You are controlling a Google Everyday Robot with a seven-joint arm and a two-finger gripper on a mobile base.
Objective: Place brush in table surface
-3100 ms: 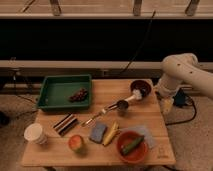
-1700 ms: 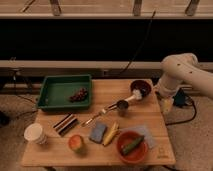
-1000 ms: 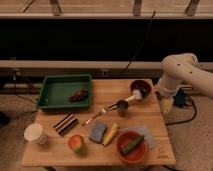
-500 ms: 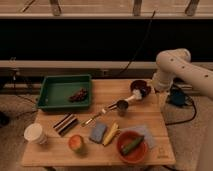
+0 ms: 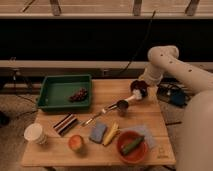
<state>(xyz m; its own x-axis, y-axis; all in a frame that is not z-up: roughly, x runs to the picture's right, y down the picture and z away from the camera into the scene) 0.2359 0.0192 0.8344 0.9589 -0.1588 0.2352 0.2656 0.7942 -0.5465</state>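
Wooden table surface point(image 5: 110, 89) | claw point(image 5: 138, 89) at far-right edge | dark backdrop point(image 5: 75, 45)

Arm point(image 5: 167, 60) bends downward — gripper point(image 5: 142, 83) low, right of centre.

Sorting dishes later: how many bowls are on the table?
2. A dark red bowl sits at the far right, with the claw right over it. An orange bowl at the front right holds a green vegetable. None seem hidden.
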